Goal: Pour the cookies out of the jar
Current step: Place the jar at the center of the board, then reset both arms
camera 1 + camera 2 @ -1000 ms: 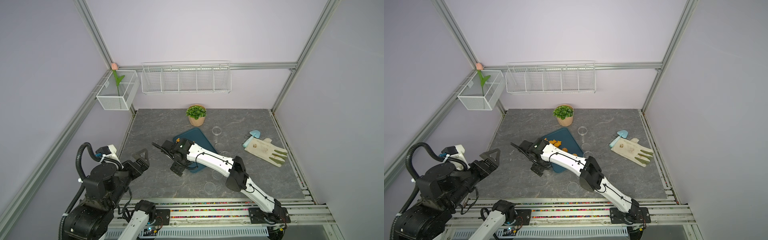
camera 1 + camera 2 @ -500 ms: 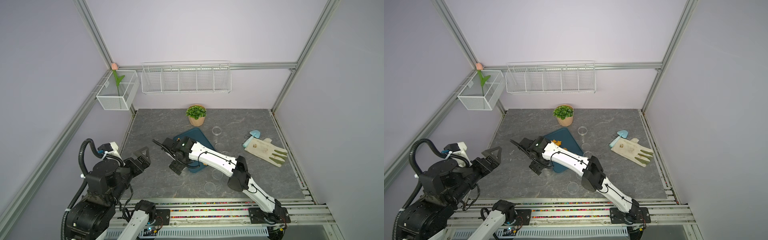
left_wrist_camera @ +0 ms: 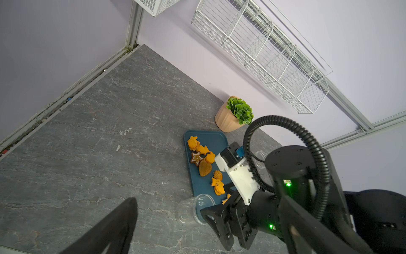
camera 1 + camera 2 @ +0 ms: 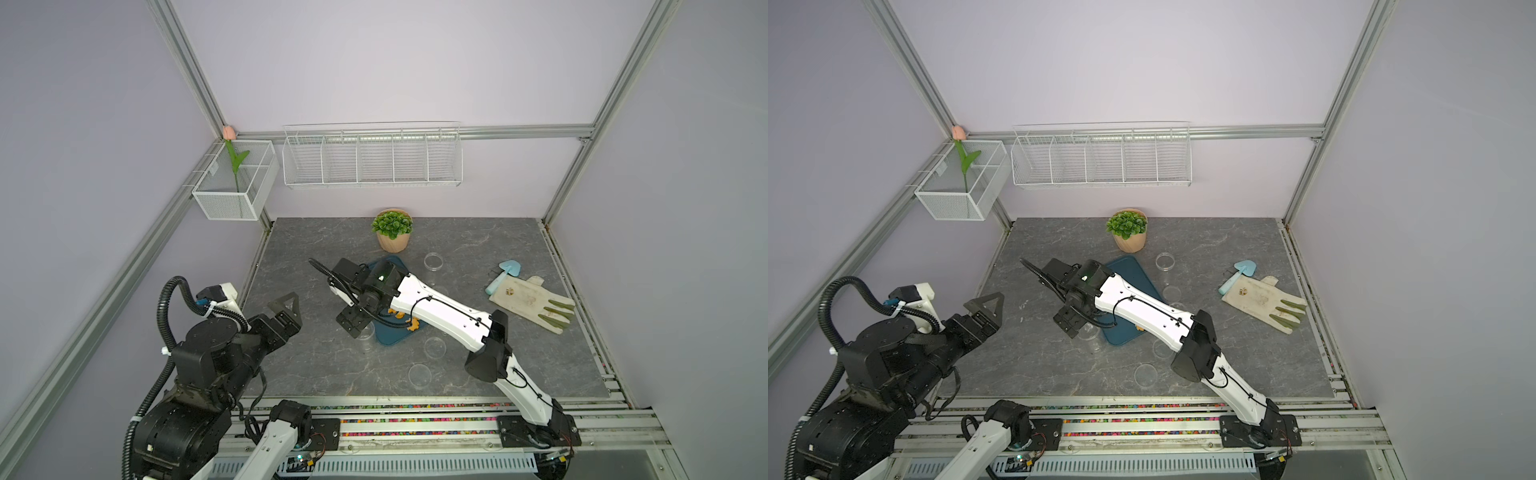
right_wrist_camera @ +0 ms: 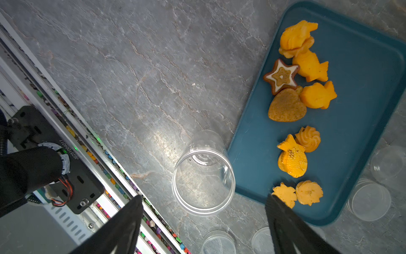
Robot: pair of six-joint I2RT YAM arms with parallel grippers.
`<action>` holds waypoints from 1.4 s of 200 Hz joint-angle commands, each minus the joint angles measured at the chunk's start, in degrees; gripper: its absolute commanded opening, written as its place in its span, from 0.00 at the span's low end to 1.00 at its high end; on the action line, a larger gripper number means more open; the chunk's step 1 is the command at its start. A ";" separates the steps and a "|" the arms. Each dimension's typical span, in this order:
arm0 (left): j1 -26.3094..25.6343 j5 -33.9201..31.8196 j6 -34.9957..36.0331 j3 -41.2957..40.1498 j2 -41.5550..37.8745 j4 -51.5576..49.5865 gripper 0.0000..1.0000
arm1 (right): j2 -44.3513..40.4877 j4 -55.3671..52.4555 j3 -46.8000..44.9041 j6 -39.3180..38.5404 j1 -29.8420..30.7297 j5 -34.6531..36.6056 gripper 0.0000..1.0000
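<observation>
**Right gripper**: jaws are spread wide and grip nothing. In a top view it hangs just left of the tray, pointing down at the table.

**Jar**: clear and empty, on the grey table just beside the tray's long edge. In the right wrist view its mouth faces the gripper and sits between the two fingertips, with a visible gap on each side. From the left wrist view one finger overlaps the jar's rim; whether it touches there cannot be told. Whether the jar stands fully upright cannot be told either.

**Cookies**: ten or so, all lying on the blue tray, none in the jar. They sit in loose clusters along the side nearest the jar: fish shapes, a star and a heart at the far end, then a swirl, a fish and two flowers nearer the gripper. One flower is partly hidden behind a fingertip.

**Left gripper**: open and empty, raised at the table's left edge, well apart from jar and tray.

**Other items:** clear round lids lie on the table near the tray's front end.
</observation>
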 commanded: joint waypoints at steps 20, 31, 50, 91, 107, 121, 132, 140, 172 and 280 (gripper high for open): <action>0.07 -0.29 0.57 0.37 -0.23 -0.35 1.00 | -7.81 2.70 0.91 1.04 -3.51 -0.27 0.89; 0.03 -0.27 0.66 0.32 -0.19 -0.13 1.00 | -9.05 3.15 0.90 1.22 -4.47 -0.83 0.89; 0.03 -0.22 0.57 0.36 0.02 0.27 1.00 | -11.38 3.80 0.95 2.10 -6.25 -2.18 0.89; 0.03 0.72 0.32 0.43 0.56 1.21 1.00 | -16.42 6.42 0.35 3.17 -9.24 -8.13 0.89; 0.03 0.89 0.31 0.35 0.82 1.42 1.00 | -18.34 8.88 -1.02 4.68 -10.59 -12.59 0.89; 0.03 1.20 0.36 0.38 0.99 1.85 1.00 | -20.59 12.89 -4.11 6.66 -11.80 -18.20 0.89; 0.03 1.50 0.47 0.33 1.24 1.90 1.00 | -22.08 16.84 -6.83 9.06 -12.89 -23.82 0.89; 0.03 1.57 0.47 0.38 1.35 1.96 1.00 | -22.96 19.50 -8.84 11.15 -13.69 -28.42 0.89; 0.05 2.48 0.48 0.36 2.09 2.37 1.00 | -25.30 32.52 -14.85 19.59 -15.87 -43.04 0.89; 0.03 2.15 1.67 -1.54 5.15 7.75 1.00 | -44.18 46.82 -36.71 27.90 -33.26 -46.99 0.89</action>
